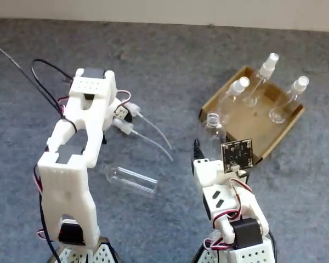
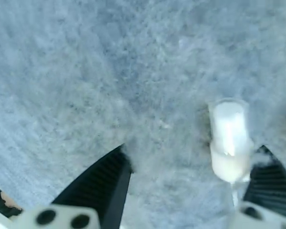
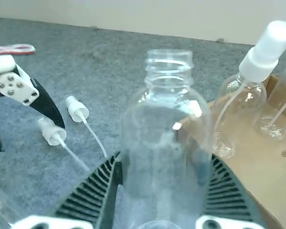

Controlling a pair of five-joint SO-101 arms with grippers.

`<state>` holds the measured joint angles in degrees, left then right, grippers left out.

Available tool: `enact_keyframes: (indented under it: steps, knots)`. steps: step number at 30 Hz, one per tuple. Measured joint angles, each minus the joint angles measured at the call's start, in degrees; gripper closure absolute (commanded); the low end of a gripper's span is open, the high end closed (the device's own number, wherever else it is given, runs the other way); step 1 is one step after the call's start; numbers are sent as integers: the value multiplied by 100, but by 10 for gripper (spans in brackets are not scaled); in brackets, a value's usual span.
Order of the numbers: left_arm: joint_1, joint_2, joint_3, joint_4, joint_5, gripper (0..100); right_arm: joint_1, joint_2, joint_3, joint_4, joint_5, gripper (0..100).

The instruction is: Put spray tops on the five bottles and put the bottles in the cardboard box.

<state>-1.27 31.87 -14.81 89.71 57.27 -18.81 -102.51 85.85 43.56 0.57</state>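
While the right gripper (image 3: pixel 164 164) is clamping an uncapped bottle (image 3: pixel 167 119) beside the cardboard box (image 1: pixel 266 123), the left gripper (image 2: pixel 191 155) is hovering wide open over a spray top (image 2: pixel 227 138) (hard by one jaw), likely risking nudging it away.

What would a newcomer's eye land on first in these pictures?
The right arm's fingers grip an upright clear plastic bottle with no top, beside the shallow brown cardboard box where three clear bottles with white spray tops stand. The left arm's fingers are spread open above a loose white spray top on the grey carpet. Another clear topless bottle lies on its side near that arm.
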Motion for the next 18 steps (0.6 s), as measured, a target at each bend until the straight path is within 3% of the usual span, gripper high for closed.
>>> enact_keyframes:
  steps: [9, 15, 18]
  knots:
    - [264, 396, -255, 0, 281, 690, 0, -9, 0, 35, 0, 817]
    - [422, 457, -273, 0, 316, 826, 0, -9, 0, 35, 0, 817]
    - [431, 536, -404, -53, 316, 835, 0, -9, 9, 35, 0, 817]
